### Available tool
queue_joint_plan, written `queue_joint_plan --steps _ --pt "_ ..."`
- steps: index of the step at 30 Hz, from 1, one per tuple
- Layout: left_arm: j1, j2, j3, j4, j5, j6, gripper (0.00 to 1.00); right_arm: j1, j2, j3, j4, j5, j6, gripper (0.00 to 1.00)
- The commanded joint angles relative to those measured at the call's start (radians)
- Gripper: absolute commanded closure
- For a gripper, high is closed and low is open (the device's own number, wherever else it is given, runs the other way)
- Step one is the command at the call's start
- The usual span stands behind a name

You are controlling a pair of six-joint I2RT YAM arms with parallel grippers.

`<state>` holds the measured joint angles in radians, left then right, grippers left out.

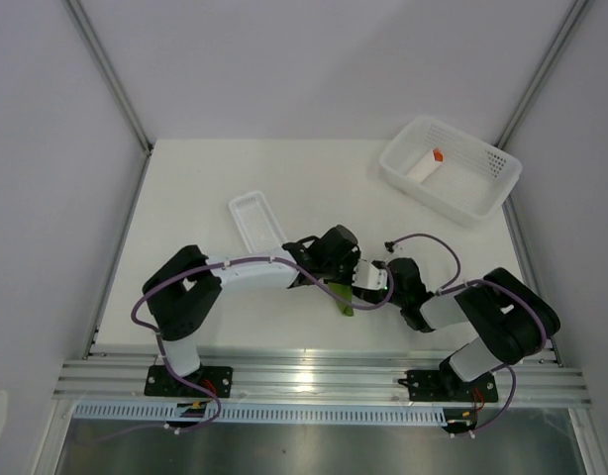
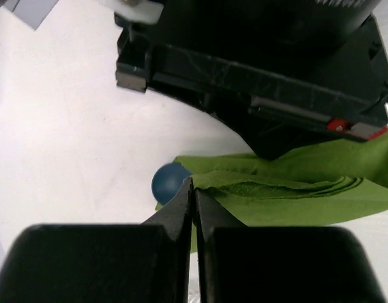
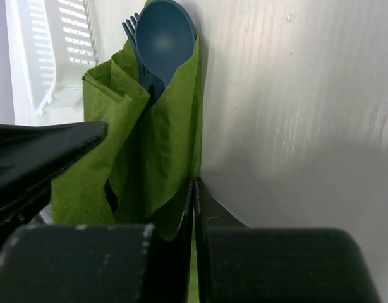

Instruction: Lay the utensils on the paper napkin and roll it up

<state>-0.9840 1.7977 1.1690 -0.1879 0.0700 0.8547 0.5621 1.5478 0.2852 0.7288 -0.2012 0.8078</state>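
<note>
The paper napkin (image 3: 156, 145) lies folded lengthwise around the utensils. The blue spoon (image 3: 165, 38) and the fork (image 3: 129, 28) beside it stick out of its far end. My right gripper (image 3: 194, 184) is shut on the napkin's near right edge. In the left wrist view my left gripper (image 2: 193, 184) is shut, its tips against the napkin (image 2: 295, 196) fold, right next to the spoon's bowl (image 2: 170, 183). In the top view both grippers meet over the napkin (image 1: 343, 298) at the table's near middle. The handles of the utensils are hidden in the fold.
A narrow white ribbed tray (image 1: 256, 220) lies just behind the left arm. A white basket (image 1: 453, 168) at the back right holds a white piece with an orange tip (image 1: 430, 163). The right arm's black wrist housing (image 2: 263, 82) hangs close over the napkin.
</note>
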Motion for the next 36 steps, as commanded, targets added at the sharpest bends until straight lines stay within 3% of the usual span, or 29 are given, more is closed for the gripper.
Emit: queue_joint_plan --steps 1,17,29,36 --pt "-0.021 0.02 0.031 0.008 0.062 -0.039 0.99 0.025 -0.037 -0.027 -0.006 0.103 0.022 0.99" --pt "-0.033 0.101 0.043 -0.019 0.099 -0.072 0.99 0.068 -0.147 -0.043 -0.069 0.149 0.024 1.0" --pt "-0.035 0.074 0.049 -0.004 0.125 -0.125 0.99 0.07 -0.112 -0.041 -0.032 0.115 0.037 1.0" --pt "-0.035 0.026 0.037 -0.005 0.125 -0.146 0.99 0.068 -0.166 -0.044 -0.094 0.152 0.03 1.0"
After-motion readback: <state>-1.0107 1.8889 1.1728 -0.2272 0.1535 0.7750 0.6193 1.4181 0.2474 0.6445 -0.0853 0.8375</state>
